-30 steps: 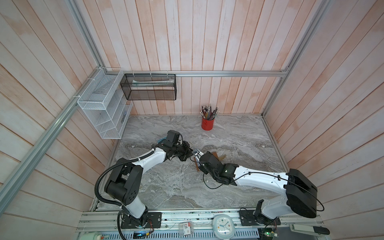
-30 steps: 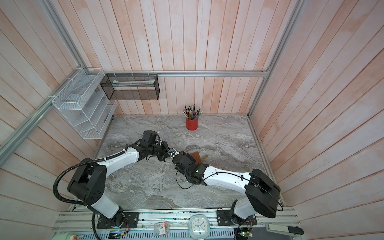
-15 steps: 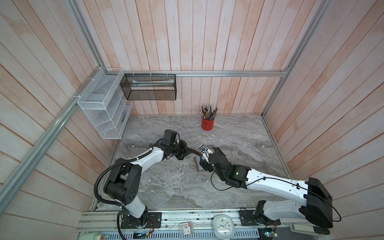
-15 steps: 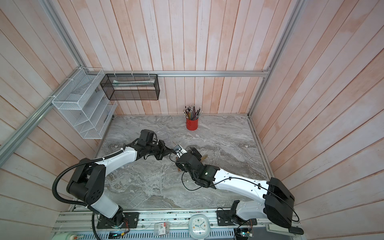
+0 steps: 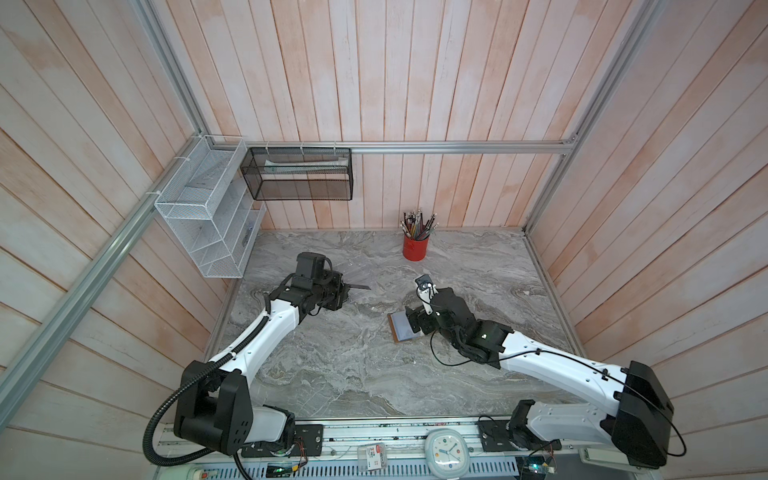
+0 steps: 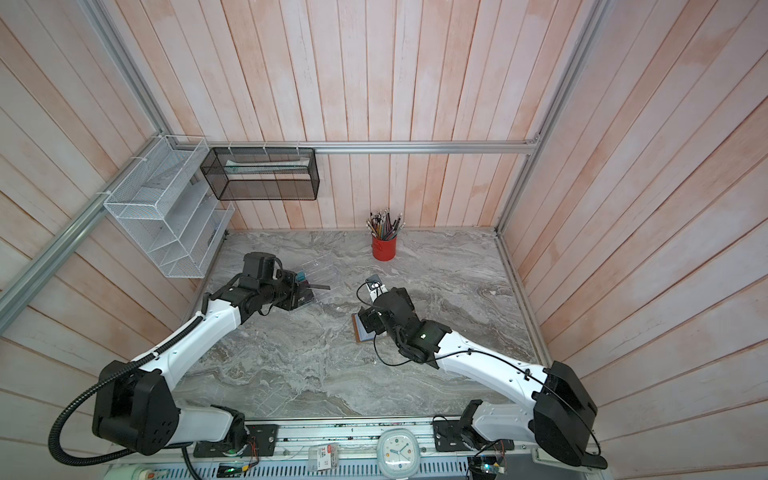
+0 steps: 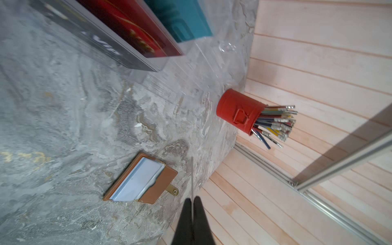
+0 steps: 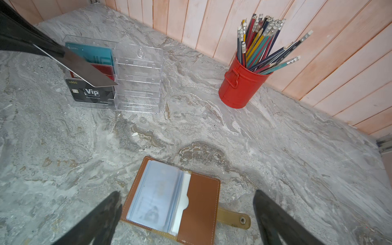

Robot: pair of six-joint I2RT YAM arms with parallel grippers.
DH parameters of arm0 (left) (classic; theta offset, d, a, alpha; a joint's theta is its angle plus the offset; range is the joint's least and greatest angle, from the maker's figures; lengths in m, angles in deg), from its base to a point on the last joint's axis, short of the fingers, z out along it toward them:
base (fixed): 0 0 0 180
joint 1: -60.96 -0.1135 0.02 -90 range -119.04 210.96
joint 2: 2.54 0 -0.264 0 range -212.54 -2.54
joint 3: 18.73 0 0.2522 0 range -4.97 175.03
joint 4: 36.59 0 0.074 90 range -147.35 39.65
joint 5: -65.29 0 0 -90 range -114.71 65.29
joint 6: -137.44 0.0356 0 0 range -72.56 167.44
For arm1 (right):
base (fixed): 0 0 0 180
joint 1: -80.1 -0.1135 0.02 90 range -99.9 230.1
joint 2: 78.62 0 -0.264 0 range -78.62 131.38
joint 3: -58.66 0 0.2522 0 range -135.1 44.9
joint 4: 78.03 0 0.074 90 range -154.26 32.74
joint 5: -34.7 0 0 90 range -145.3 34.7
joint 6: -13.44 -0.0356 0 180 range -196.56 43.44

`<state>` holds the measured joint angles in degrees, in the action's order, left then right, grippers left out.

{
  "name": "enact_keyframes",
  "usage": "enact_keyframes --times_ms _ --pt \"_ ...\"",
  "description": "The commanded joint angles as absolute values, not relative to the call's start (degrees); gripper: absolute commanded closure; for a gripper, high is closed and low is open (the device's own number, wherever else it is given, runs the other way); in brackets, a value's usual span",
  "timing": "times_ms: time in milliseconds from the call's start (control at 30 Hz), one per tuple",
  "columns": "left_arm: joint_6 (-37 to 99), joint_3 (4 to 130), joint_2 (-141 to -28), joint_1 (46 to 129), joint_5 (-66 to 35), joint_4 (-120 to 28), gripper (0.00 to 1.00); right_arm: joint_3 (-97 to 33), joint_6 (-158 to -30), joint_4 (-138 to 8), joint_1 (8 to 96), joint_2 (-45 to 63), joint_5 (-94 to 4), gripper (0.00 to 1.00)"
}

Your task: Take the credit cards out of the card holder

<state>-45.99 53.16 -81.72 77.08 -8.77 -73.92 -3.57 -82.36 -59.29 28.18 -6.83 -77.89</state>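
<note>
Grey worktop (image 5: 332,374). My left end effector (image 7: 192,201) clamps card (image 8: 84,70); right end effector (image 8: 186,192) gapes empty above holder (image 8: 203,203). Lay card flat.

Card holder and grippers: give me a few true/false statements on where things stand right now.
The left gripper is shut on a thin dark-grey card. True.
The right gripper is clamped on the tan leather card holder. False: its jaws stand open over the holder, which lies on the grey marble table.
The card holder lies open, with its pale plastic sleeves showing. True.
The red metal tin of pencils has tipped over. False: it stands upright.
</note>
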Motion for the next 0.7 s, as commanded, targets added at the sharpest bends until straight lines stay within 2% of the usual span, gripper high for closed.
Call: enact_keyframes --times_ms 0,133,300,467,667 --pt "-56.44 52.92 -80.92 76.78 -14.41 -78.51 1.0 -6.61 -86.08 -57.13 29.5 -5.14 -71.28 0.02" --pt "-64.51 51.35 -81.92 76.78 -12.44 -71.36 1.0 -8.14 -86.57 -57.3 29.87 -3.16 -69.52 0.02" --pt "-68.69 58.83 -86.62 77.14 -12.05 -74.63 1.0 -9.64 -88.3 -58.2 33.05 -1.46 -64.5 0.02" --pt "-78.61 59.68 -89.75 78.72 -13.12 -70.3 1.0 -11.03 -88.6 -60.08 35.15 -0.21 -62.35 0.02" --pt "-84.29 62.49 -93.48 82.15 -14.47 -70.88 1.0 -12.92 -87.99 -60.8 36.67 2.71 -60.04 0.02"
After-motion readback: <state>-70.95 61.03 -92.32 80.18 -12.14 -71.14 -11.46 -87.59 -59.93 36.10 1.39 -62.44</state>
